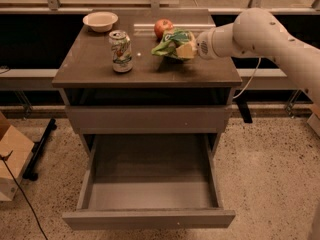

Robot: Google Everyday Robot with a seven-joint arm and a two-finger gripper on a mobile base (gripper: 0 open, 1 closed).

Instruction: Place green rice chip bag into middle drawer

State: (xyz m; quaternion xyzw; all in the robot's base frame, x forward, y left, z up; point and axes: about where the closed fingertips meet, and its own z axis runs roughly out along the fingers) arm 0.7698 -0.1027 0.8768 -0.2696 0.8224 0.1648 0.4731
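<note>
The gripper [186, 49] holds the green rice chip bag [171, 41] near the back right corner of the table [90, 70].
Its fingers are closed on the bag's right side. The bag looks a little lifted off the top, right beside the red apple [162, 27]. The middle drawer [150, 189] below is pulled open.

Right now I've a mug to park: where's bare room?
Free: countertop front, right of the soda can; middle drawer floor. Crowded: back right, where the gripper holds the green rice chip bag beside the apple.
</note>
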